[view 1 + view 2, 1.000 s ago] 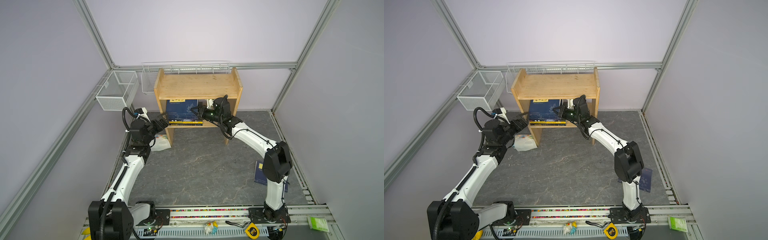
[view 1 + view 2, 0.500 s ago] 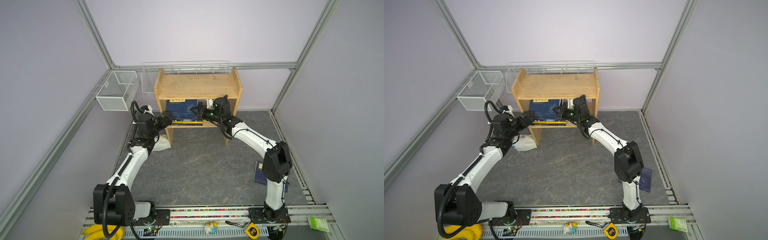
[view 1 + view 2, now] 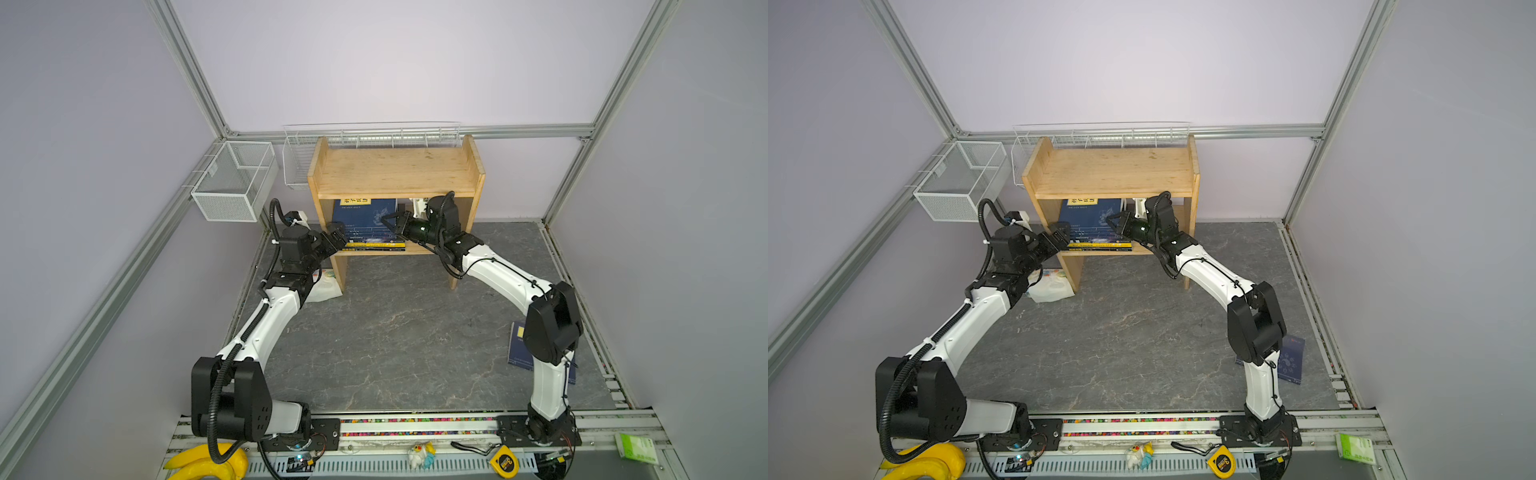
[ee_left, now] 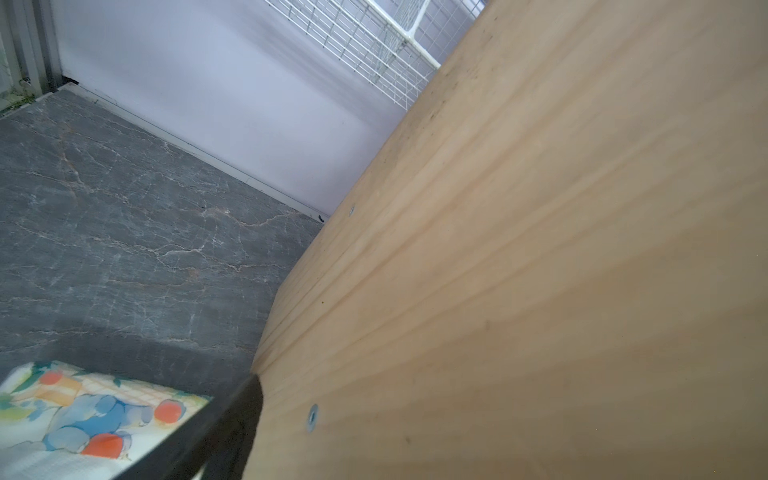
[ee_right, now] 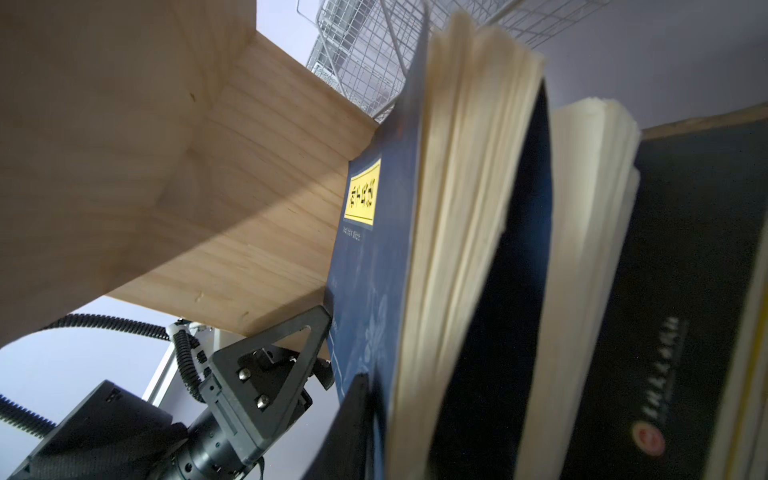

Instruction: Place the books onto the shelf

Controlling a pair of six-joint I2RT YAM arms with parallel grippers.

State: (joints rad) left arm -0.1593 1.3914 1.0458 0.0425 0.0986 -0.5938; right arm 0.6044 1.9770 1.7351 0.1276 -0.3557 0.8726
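Now | left fingers [image 5: 270, 382] spread beside navy book [image 5: 374, 270] | right fingers [image 5: 357, 415] against it, grip unclear

Pale wood shelf [image 3: 395, 174], paper books [image 5: 469, 208].
Shelf grain smooth, matt; book covers smooth, slight sheen; wire baskets [image 3: 226, 203] metal; floor [image 3: 395, 332] matt, stone-look.

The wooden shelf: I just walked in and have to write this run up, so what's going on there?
Both arms are working at the lower board of the shelf, where a stack of books lies flat. The right gripper is at the right end of the top navy book; whether it grips it is unclear. The left gripper, open, is by the stack's other end, at the shelf's side panel. Another navy book lies on the floor, not yet shelved.
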